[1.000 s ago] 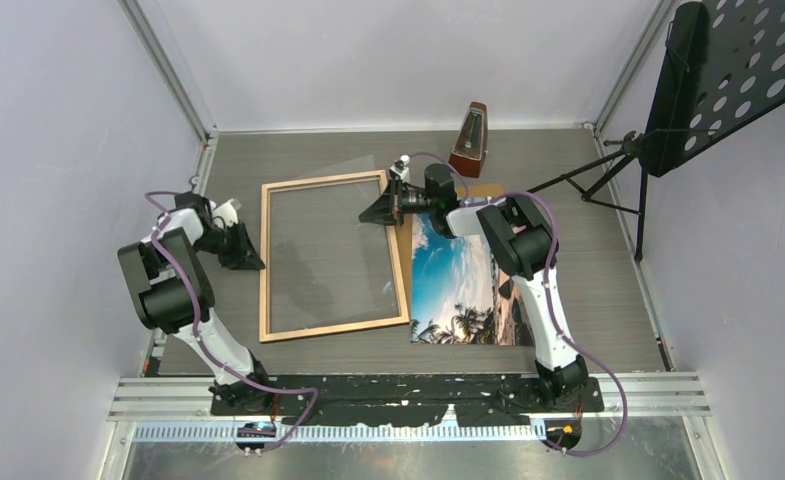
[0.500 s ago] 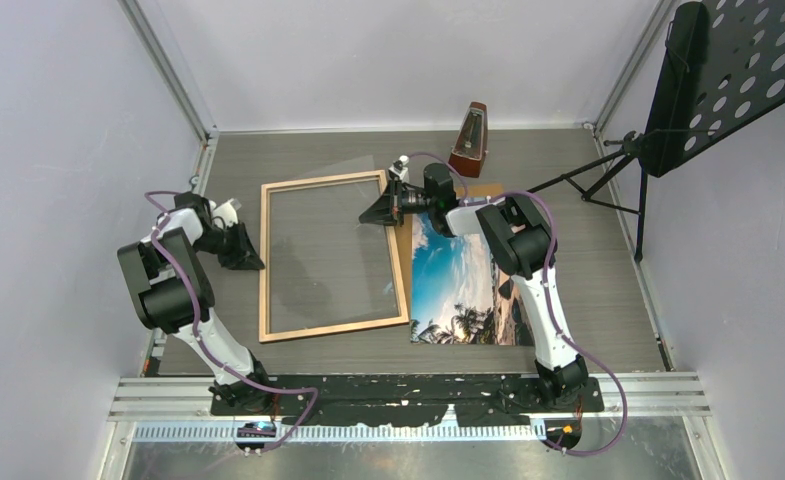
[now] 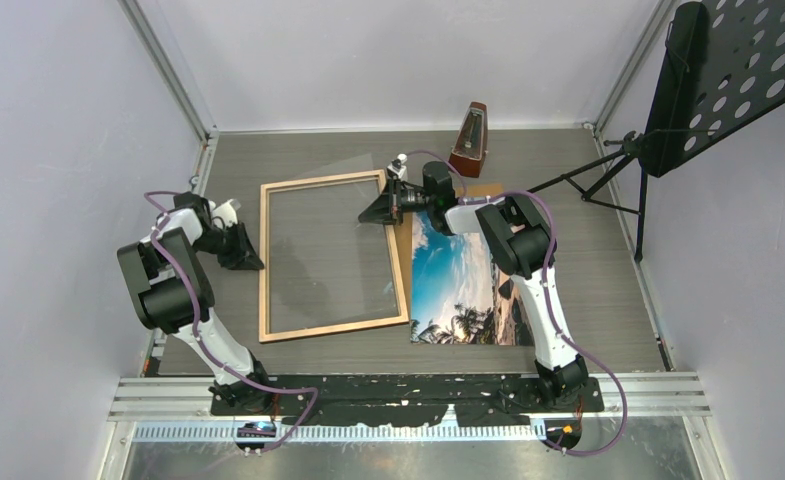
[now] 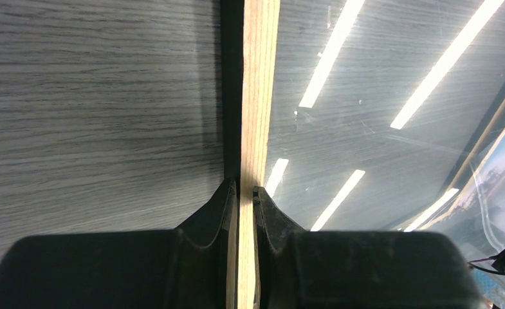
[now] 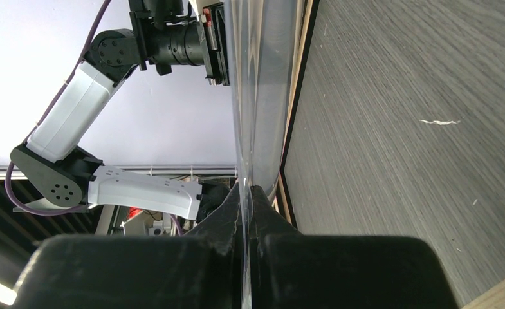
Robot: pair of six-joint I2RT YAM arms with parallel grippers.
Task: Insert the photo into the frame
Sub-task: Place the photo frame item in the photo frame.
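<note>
Frame: thin pale-wood rectangle

Light-wood frame; blue-white photo; grey woodgrain table.

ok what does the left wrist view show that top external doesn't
Only left wrist: the left gripper shut on the light wood border of the rectangular picture frame, strip-light glare on its clear pane. Only top external: the brown metronome, the black perforated music stand, the frame's full outline. Both: the frame, the grey wood-grain table, the glossy beach photo (a sliver in the wrist view).
</note>
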